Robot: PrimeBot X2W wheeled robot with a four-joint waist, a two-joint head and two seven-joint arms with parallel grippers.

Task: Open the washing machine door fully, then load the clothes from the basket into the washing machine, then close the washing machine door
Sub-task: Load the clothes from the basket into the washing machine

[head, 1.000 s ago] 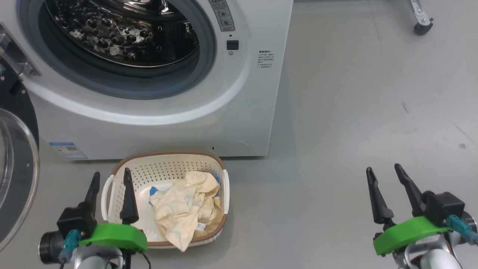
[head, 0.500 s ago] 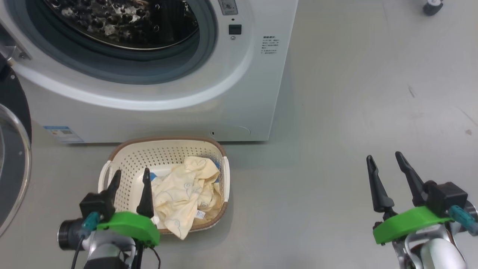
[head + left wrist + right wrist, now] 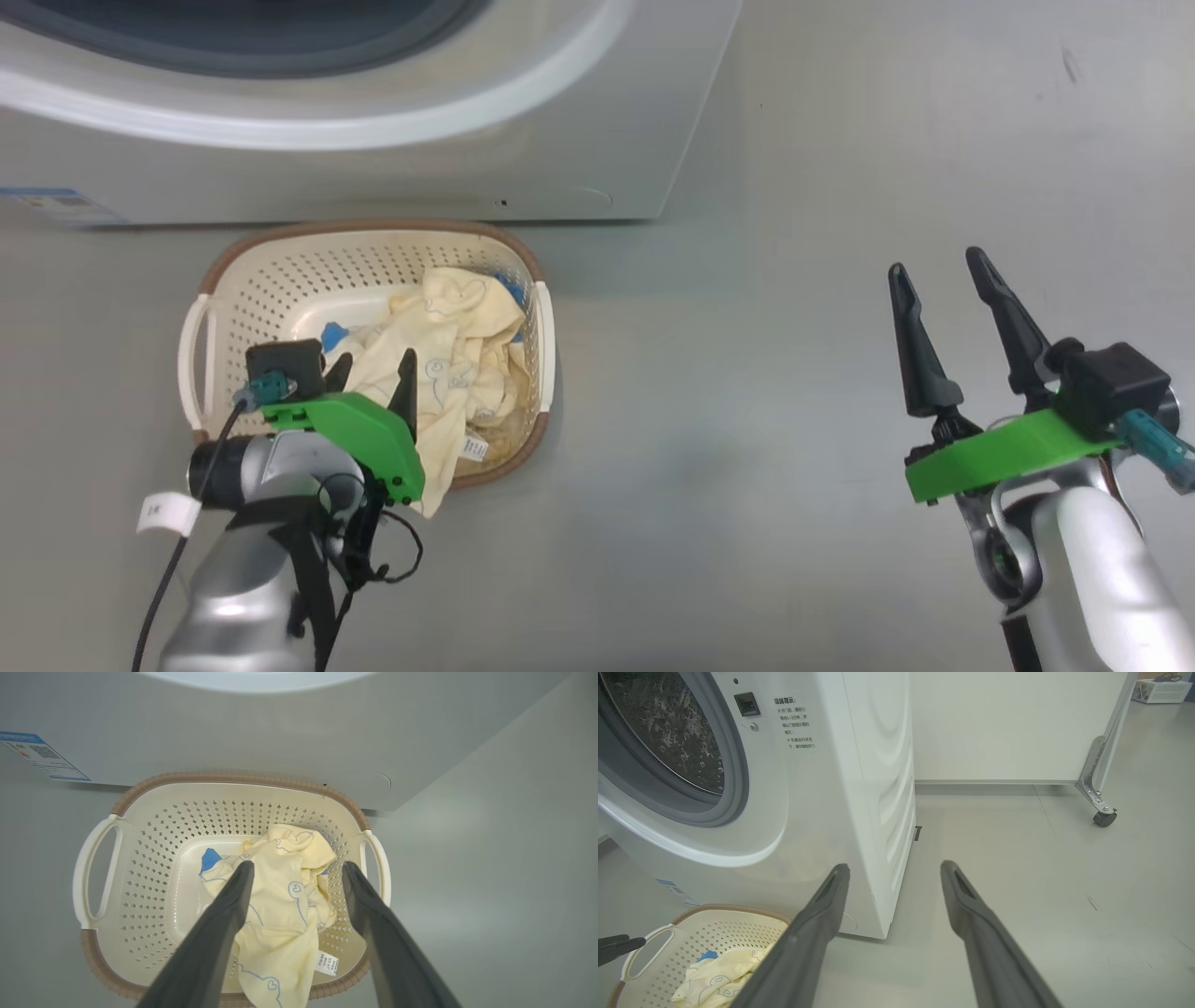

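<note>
The cream basket [image 3: 217,280] sits on the floor against the front of the white washing machine [image 3: 579,140]. Pale-yellow clothes [image 3: 457,345] with blue patches lie crumpled in its right half. My left gripper [image 3: 373,366] is open and points down into the basket just over the clothes [image 3: 280,905], with nothing between its fingers [image 3: 219,933]. My right gripper [image 3: 936,263] is open and empty over bare floor to the right. In the right wrist view the washing machine [image 3: 859,788] shows its steel drum [image 3: 668,742] uncovered. The washing machine door is out of view.
A blue label sticker [image 3: 42,756] is low on the washer's front. A white cart on a caster wheel [image 3: 1104,819] stands at the back right. Grey floor [image 3: 747,420] stretches to the right of the basket.
The head camera has tilted down, so the washer has slid up the picture. My left gripper has moved from the basket's left edge to over the clothes. Both grippers stay open.
</note>
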